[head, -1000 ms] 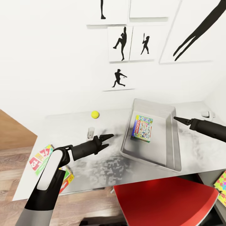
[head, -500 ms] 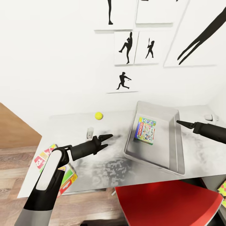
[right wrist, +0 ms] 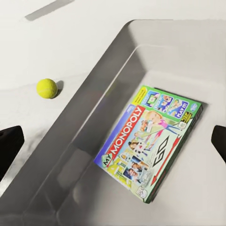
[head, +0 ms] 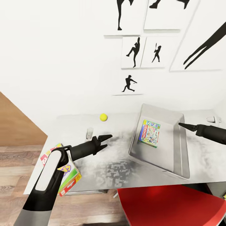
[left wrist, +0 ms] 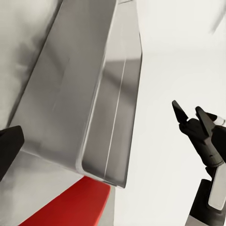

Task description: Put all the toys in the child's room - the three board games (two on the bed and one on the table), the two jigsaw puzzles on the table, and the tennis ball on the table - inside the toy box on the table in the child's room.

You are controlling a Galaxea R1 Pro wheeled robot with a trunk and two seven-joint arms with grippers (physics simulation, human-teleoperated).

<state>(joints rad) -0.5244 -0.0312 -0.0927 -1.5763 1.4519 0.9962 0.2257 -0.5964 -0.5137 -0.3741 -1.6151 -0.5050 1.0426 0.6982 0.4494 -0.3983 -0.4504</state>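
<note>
Basically one board game (head: 149, 133) lies in the toy box (head: 181, 158); the tennis ball (head: 103, 117) sits loose on the table (head: 110, 163). Left gripper (head: 106, 141) spread, empty; right gripper (head: 183, 125) empty, with its fingers spread wide open. A clumsy nudge could roll the ball away.

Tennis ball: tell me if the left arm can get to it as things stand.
Probably yes. The tennis ball lies in the open on the table, beyond the left gripper, whose jaws are open, with nothing between them.
</note>
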